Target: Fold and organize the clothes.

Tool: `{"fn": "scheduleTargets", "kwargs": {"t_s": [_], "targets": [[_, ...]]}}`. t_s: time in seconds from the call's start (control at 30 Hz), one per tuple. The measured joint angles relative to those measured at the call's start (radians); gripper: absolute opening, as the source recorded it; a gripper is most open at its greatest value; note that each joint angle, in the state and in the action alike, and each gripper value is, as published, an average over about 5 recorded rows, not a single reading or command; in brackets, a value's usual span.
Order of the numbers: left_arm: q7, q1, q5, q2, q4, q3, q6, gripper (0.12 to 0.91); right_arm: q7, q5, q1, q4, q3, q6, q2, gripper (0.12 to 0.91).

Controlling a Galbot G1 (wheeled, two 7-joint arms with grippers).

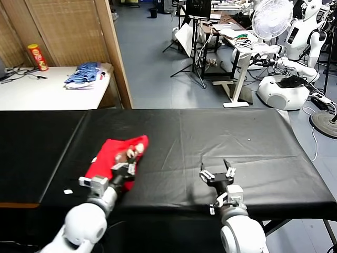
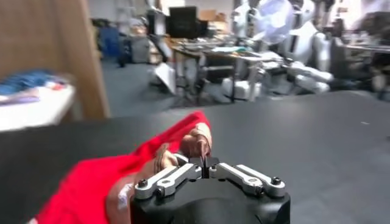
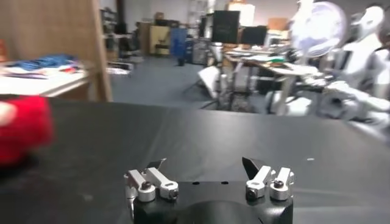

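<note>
The clothes here are one bright red T-shirt (image 1: 112,156), lying bunched on the left part of the black table, with a brown-and-white print (image 1: 131,153) showing at its far end. My left gripper (image 1: 126,169) holds up the shirt's right part. In the left wrist view its fingertips (image 2: 204,163) stand almost together, with the shirt's printed cloth pinched between them. My right gripper (image 1: 217,171) hovers open and empty near the front edge, well to the right of the shirt. The right wrist view shows the right gripper (image 3: 207,164) and the red T-shirt (image 3: 21,128) far off to one side.
The black cloth-covered table (image 1: 221,137) stretches wide to the right. A small white scrap (image 1: 68,192) lies by the front left. Behind, a white table carries a blue-and-white garment pile (image 1: 84,74) and a red can (image 1: 38,57). A fan (image 1: 271,18) and other robots stand far right.
</note>
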Motion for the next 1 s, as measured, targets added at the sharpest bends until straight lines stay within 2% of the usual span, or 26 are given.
{"fn": "scheduleTargets", "kwargs": {"t_s": [0.1,0.17,0.27,0.37,0.63,0.77,0.87,1.0], "targets": [[0.052,0.006,0.015,-0.006,0.0,0.024,-0.053,0.411,-0.026,0.059,0.014,-0.011,-0.021,-0.026,-0.017,0.798],[0.079,0.011,0.008,-0.005,-0.009,0.029,-0.094,0.529,-0.023,0.112,0.031,-0.024,-0.039,-0.051,-0.023,0.798],[0.094,0.013,-0.012,0.001,-0.027,0.024,-0.143,0.689,0.004,0.208,0.067,-0.052,-0.071,-0.081,-0.022,0.798],[0.092,0.017,-0.023,0.009,-0.042,0.009,-0.163,0.779,0.04,0.301,0.114,-0.099,-0.106,-0.086,-0.009,0.798],[0.07,0.065,0.007,0.007,-0.062,-0.046,-0.19,0.798,0.11,0.518,0.253,-0.283,-0.18,-0.062,0.064,0.798],[0.059,0.093,0.016,-0.001,-0.061,-0.065,-0.197,0.798,0.149,0.588,0.309,-0.37,-0.192,-0.063,0.108,0.776],[0.052,0.11,0.021,-0.002,-0.062,-0.08,-0.2,0.798,0.145,0.595,0.343,-0.424,-0.2,-0.06,0.13,0.703],[0.051,0.133,0.035,-0.003,-0.066,-0.101,-0.213,0.798,0.089,0.537,0.381,-0.483,-0.213,-0.033,0.133,0.497]]}}
